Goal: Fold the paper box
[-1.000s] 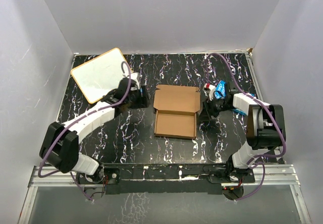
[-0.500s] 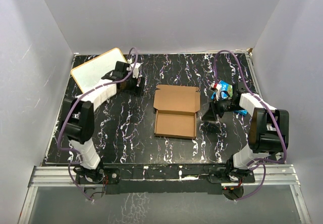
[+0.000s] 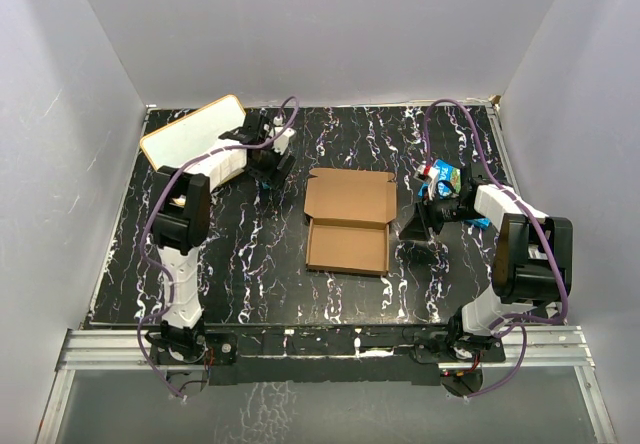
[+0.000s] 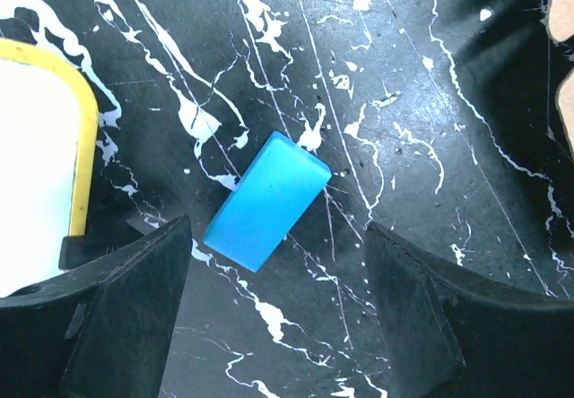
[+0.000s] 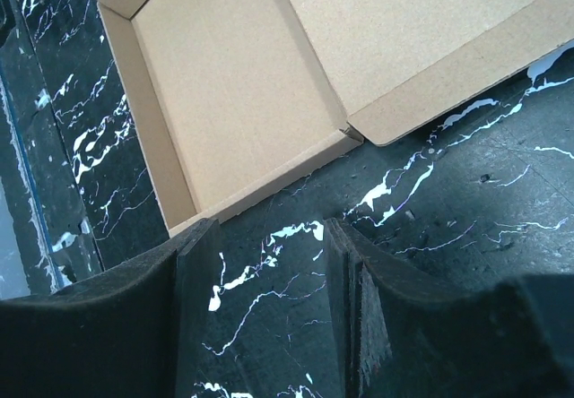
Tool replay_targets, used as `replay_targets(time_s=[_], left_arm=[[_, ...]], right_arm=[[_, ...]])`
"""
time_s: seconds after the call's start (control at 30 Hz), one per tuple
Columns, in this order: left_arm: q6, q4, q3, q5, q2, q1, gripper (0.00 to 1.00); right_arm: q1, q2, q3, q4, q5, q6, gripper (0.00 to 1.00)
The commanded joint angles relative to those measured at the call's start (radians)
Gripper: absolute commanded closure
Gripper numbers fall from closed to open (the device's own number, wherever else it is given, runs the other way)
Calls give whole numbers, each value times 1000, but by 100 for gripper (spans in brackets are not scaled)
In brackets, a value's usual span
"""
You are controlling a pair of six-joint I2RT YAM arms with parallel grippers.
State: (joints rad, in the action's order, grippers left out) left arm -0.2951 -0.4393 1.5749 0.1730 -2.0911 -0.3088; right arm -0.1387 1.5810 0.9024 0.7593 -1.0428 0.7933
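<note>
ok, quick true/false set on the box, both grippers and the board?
1. The box has its lid closed. False: the lid lies open and flat, behind the folded-up walls.
2. A blue block lies on the table between the open fingers of the left gripper, not gripped. True.
3. The right gripper grips the box. False: it is open and empty, beside the box.
4. The board is at the table's far left corner. True.

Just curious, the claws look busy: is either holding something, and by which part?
Nothing is held. The left gripper hangs open above a blue block; the right gripper is open beside the paper box.
</note>
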Motion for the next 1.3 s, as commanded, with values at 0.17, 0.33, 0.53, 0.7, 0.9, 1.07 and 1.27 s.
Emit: replay_targets(time_s=[0.17,0.33,0.53,0.7,0.9,1.07,1.27], left_arm=[[-38,-60,71,33,-52,10,35],[-9,-64,56,55,-36,9,50],[75,-54,-29,21,20,9,94],[204,17,-187,47,184,8,100],[423,214,-492,236,549,4,100],[654,484,-787,396,870,-21,100],[849,713,-1019,399,1096,-102,100]], right_arm=[[-5,2,42,-15,-61,46,46],[-5,3,45,-11,-65,48,46],[-4,6,49,-4,-73,53,47],[-5,9,50,5,-85,59,46],[-5,13,51,12,-107,64,47],[-5,18,53,16,-114,69,47],[-6,16,50,20,-117,75,48]])
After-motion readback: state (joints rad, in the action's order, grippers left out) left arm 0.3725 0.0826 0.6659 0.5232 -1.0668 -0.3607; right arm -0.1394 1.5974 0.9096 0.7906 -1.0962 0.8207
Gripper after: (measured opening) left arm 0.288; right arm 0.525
